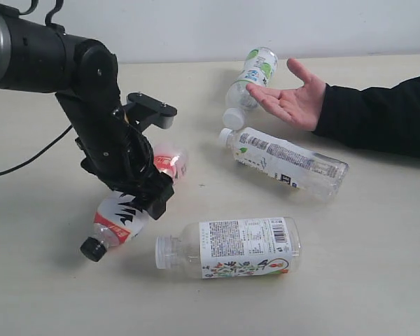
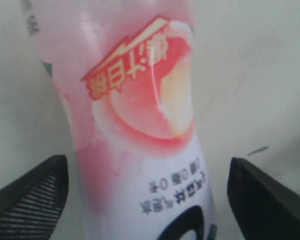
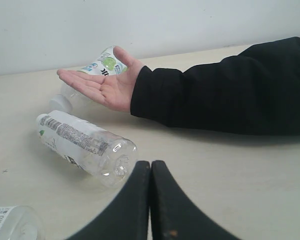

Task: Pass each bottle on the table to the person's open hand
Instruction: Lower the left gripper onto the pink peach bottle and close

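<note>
4 bottles lie on the table. The red-and-white bottle sits between my left gripper's spread fingers, neither touching it. The floral bottle, barcode bottle and green-white bottle lie nearer the open hand. My right gripper is clenched, finger against finger.

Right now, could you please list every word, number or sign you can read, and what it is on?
No text reads clearly enough to quote.
Red-and-white bottle: yellow and black characters, blurred.
Floral bottle, barcode bottle, green-white bottle: print too small.
</note>
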Tool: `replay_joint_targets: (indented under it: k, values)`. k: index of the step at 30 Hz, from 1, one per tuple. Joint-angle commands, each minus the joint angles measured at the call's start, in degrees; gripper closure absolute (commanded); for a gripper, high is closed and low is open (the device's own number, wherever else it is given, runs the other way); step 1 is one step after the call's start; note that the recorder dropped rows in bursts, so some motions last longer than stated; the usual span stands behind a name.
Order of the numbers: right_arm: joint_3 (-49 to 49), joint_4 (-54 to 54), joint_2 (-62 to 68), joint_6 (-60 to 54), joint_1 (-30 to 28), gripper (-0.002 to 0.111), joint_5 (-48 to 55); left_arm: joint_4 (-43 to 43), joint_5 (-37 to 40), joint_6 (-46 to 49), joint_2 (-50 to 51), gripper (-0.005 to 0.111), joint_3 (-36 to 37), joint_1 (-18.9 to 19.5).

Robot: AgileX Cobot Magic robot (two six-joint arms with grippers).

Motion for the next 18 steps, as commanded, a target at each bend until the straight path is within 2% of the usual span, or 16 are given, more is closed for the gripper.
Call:
replay_joint_targets:
  k: [1,3,6,10,14,18]
  values:
    - [0.31,0.20,-0.08,0.00,0.05,0.108,-0.67,0.52,-1.95,-1.18,0.34,0.027,-0.18,-0.14]
    - [0.31,0.20,-0.08,0.00,0.05,0.108,-0.67,0.52,-2.10,-1.18,0.34,0.035,-0.18,-0.14]
    - [0.31,0.20,-0.08,0.00,0.05,0.108,-0.67,1.10,-2.24,-1.18,0.34,0.058,-0.18,-0.14]
    - [0.31,0.20,-0.08,0.00,0.05,0.108,-0.67,5.28,-2.35,-0.27,0.34,0.107,-0.18,-0.14]
    - [0.31,0.20,-0.08,0.00,0.05,0.108,-0.67,6.83,-2.01,0.51,0.34,0.107,-0.60,-0.14]
    - [0.31,0.20,-0.08,0.00,0.05,0.108,-0.67,6.83,2.77,-0.01,0.34,0.107,-4.86,-0.14]
